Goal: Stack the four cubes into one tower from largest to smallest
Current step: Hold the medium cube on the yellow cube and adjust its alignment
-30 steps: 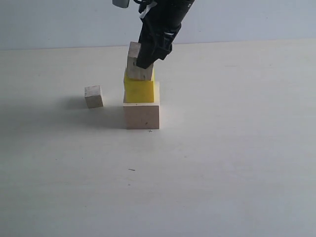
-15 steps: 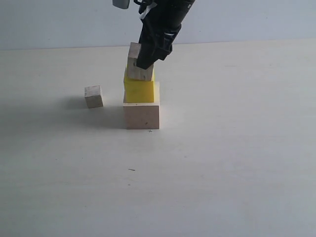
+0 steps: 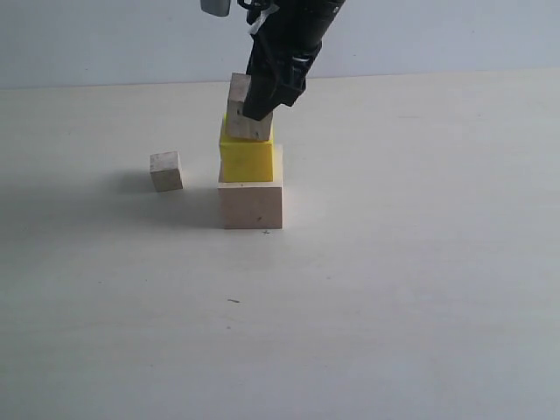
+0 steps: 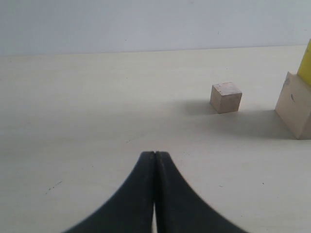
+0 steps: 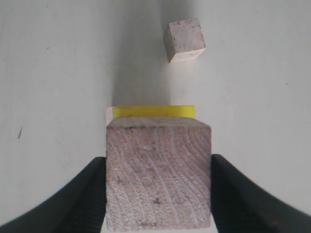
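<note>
I find the medium wood cube [image 5: 158, 165] clamped in the right gripper [image 5: 159, 208], over the yellow cube [image 5: 155, 111]. Its bare face shows curved grain and dark specks.

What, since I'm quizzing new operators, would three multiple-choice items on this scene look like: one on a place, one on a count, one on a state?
1. Where is the tiny cube?
A. on the table, by itself
B. on top of another cube
C. between a gripper's jaws

2. How many cubes stand under the medium cube?
A. one
B. two
C. three

3. The left gripper is:
A. open
B. shut and empty
C. shut on a cube

Answers:
1 A: the exterior view shows it alone on the table.
2 B: the yellow cube sits on the large cube.
3 B: its jaws meet with nothing between them.
</note>
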Available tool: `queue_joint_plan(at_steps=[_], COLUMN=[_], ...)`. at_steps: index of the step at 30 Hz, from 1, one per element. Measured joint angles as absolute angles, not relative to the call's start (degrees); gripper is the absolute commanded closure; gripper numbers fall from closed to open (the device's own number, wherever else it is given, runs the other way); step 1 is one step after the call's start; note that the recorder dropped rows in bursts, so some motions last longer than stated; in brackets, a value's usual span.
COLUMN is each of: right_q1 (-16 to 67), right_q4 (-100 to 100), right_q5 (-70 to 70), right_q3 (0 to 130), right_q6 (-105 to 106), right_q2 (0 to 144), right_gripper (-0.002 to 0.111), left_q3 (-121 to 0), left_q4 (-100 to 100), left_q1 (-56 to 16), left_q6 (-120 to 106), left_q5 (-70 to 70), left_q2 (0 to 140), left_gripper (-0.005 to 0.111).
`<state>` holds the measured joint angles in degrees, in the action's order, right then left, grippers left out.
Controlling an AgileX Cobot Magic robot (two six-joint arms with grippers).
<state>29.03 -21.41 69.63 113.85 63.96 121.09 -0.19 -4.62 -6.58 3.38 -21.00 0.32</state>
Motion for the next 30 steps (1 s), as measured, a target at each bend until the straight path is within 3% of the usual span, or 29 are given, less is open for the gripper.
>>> queue_joint_plan(at_steps=[30], right_q1=[29.0], right_q4=[-21.4], right_q5=[68.7], right_q3=[113.9], right_q6=[64.1], right_q2=[121.1], right_gripper=[0.108], left_q3=[-0.2], left_q4=[-4.6], left_q1=[-6.6], left_q6=[3.4], left_q5=[-21.0], left_q2=[0.3], left_gripper=[0.107])
